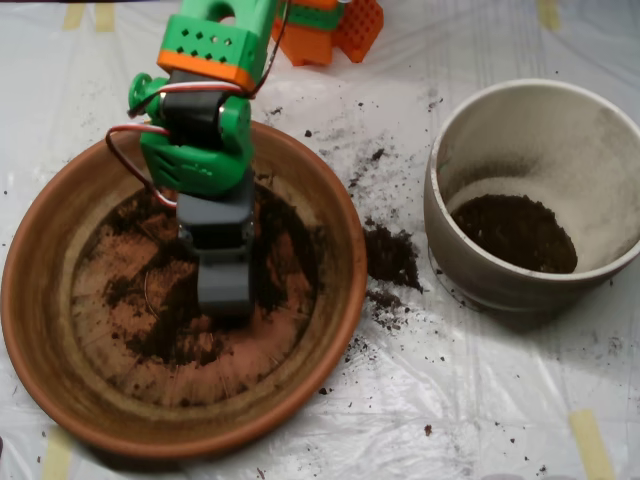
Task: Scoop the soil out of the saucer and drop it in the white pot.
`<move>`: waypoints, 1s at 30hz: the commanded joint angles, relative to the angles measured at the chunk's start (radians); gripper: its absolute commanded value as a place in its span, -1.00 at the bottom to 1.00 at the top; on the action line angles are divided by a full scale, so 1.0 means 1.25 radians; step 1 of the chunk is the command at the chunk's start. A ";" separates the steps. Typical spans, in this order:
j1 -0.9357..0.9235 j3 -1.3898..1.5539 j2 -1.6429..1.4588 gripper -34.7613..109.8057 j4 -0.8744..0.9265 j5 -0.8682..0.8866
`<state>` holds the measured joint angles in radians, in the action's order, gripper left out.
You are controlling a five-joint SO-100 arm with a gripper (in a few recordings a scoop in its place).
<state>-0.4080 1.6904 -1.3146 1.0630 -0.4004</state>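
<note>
Overhead view puts your scoop [224, 288] down inside the saucer [40, 300], at the centre-left of the frame, with the green and orange arm [205, 90] reaching in from the top edge. The grey shells look pressed together at the saucer floor, though from above you cannot see whether any earth sits between them. The soil [180, 335] left in the saucer is a thin, patchy smear around and below the scoop, with much of the terracotta bottom showing through. At the right of the frame stands the white pot [600, 130], well apart from the scoop, already holding a dark heap [515, 232] at its bottom. A spilled clump [390, 255] lies on the plastic sheet [480, 400] between saucer and pot, with crumbs scattered around it. You appear to be in the gathering step, late in the job. Next you likely need to lift clear of the thick rim, carry right across the gap without tilting, and release only once squarely over the pot's mouth, or more will join that spill.
</note>
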 commanded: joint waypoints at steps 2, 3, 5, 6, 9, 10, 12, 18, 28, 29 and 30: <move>-0.033 0.120 -0.106 -0.28 -0.036 -0.023; -0.033 0.151 -0.131 -0.29 -0.054 -0.025; -0.031 0.211 -0.183 -0.29 -0.088 -0.028; -0.031 0.239 -0.209 -0.29 -0.103 -0.028; -0.027 0.304 -0.266 -0.31 -0.141 -0.023; -0.022 0.319 -0.276 -0.32 -0.151 -0.021; -0.021 0.324 -0.282 -0.35 -0.151 -0.013; -0.015 0.270 -0.238 -0.53 -0.087 -0.018; -0.009 0.066 -0.274 -0.53 0.080 0.011; -0.004 0.058 -0.297 -0.53 0.086 0.018; 0.004 0.052 -0.323 -0.53 0.092 0.027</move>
<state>-0.4142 1.8500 -1.5677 1.1474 -0.3804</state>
